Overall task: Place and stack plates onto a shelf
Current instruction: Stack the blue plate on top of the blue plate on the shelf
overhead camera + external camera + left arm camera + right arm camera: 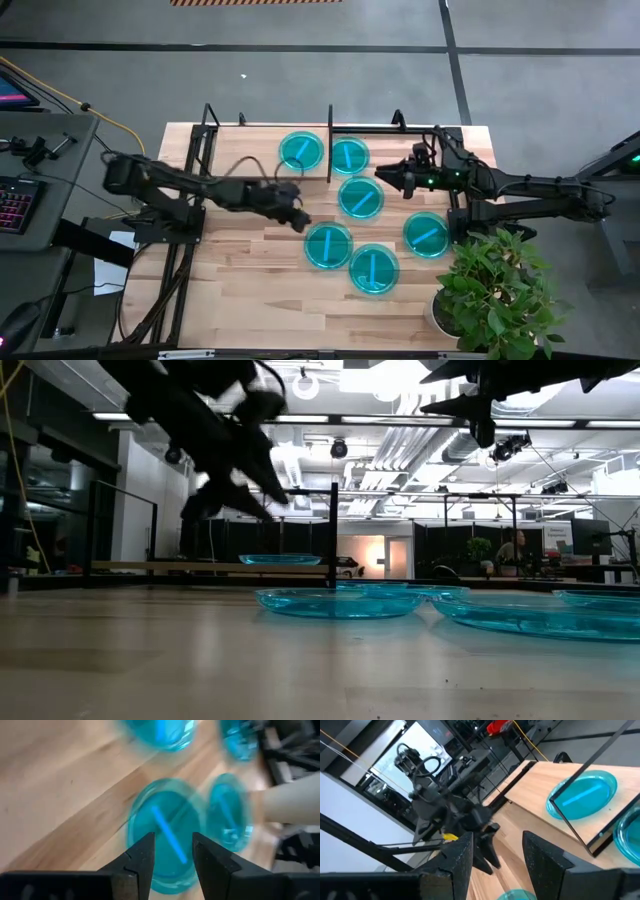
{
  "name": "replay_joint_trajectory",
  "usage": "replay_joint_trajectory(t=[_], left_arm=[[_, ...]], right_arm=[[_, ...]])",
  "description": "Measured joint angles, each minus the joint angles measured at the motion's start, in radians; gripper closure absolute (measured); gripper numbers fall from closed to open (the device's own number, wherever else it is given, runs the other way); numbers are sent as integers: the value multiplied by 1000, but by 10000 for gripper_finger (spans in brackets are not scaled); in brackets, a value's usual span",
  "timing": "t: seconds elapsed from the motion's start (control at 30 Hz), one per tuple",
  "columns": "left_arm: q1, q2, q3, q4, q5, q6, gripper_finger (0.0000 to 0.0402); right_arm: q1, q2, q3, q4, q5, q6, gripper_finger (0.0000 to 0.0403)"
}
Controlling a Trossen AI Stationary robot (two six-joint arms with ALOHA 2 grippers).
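A wooden table (250, 290) seen from above, with 2 dark robot arms reaching toward its middle and 6 round cyan-blue plates spread over it. The landmark is the shelf (240, 140), a light board in a thin black rod frame along the table's far edge, with a black upright divider (330, 143).

1 plate (301, 151) lies on the shelf board, just beside the divider on the left arm's side. A 2nd plate (349, 155) lies just across the divider. A 3rd plate (360, 197) sits on the table just in front of the shelf. 3 more plates lie farther from the shelf: 1 (328, 245) near the table's middle, 1 (374, 268) nearest the front edge, and 1 (427, 234) toward a potted plant (490, 285).

The left gripper (298, 217) hovers in front of the shelf, near the middle plate (167, 832), its fingers narrowly parted and empty. The right gripper (383, 174) hangs beside the shelf's right end, fingers parted, holding nothing.
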Motion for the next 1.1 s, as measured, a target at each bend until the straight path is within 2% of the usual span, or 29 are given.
replay_joint_trajectory(t=[0.27, 0.5, 0.7, 0.9, 1.1], left_arm=[[1, 230, 87, 11, -19, -50, 282], [1, 362, 198, -21, -35, 33, 282], [2, 387, 254, -60, -37, 75, 282], [1, 386, 257, -72, 14, 106, 287], [-9, 386, 256, -115, -1, 106, 299]], right_arm=[[0, 0, 0, -49, -15, -11, 247], [0, 0, 0, -57, -20, -11, 247], [0, 0, 0, -61, -26, -8, 247], [0, 0, 0, -64, -25, -8, 247], [0, 0, 0, -64, -25, -9, 247]])
